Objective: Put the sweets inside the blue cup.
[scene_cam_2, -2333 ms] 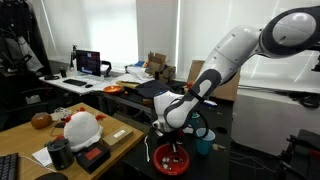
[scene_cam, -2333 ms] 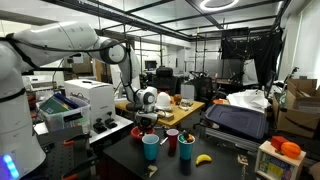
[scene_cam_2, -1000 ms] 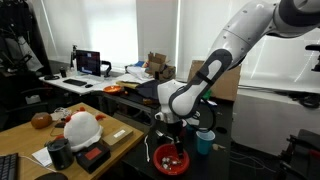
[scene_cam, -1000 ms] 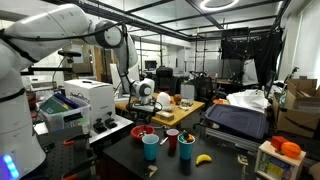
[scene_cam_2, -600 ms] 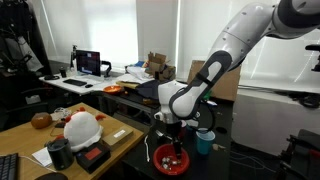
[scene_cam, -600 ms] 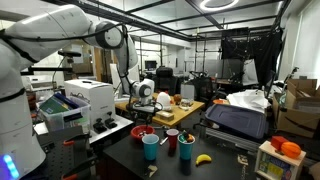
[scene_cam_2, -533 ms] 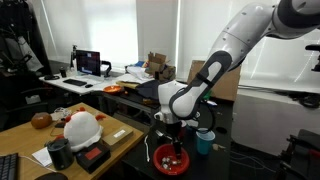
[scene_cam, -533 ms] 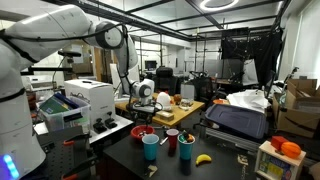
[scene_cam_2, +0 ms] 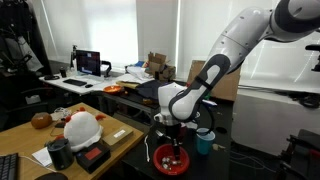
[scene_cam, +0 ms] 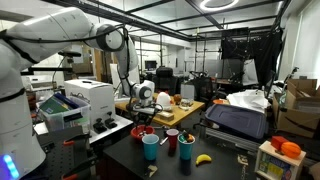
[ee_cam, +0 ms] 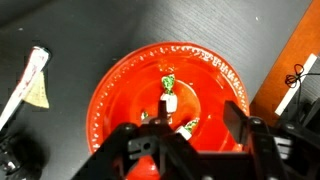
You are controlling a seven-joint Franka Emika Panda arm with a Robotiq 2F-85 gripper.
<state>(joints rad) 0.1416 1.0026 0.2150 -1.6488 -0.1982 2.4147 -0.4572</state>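
Sweets (ee_cam: 168, 101) in white and green wrappers lie in the red bowl (ee_cam: 120, 90), which also shows in both exterior views (scene_cam: 143, 131) (scene_cam_2: 170, 158). My gripper (ee_cam: 197, 117) hangs just above the bowl, open, its fingers (ee_cam: 238, 118) straddling the sweets with nothing held. From outside, the gripper (scene_cam_2: 168, 128) points straight down at the bowl. The blue cup (scene_cam: 151, 147) stands upright on the dark table beside the bowl, and it shows again in an exterior view (scene_cam_2: 204, 141).
A red cup (scene_cam: 172, 140), another blue cup (scene_cam: 186, 149) and a banana (scene_cam: 204, 158) stand near the blue cup. A paper wrapper (ee_cam: 33, 82) lies left of the bowl. A wooden tabletop (ee_cam: 290, 70) borders the dark table. A white plush toy (scene_cam_2: 80, 127) sits on a desk.
The arm has risen slightly from the red bowl. The sweets and the cups have not moved.
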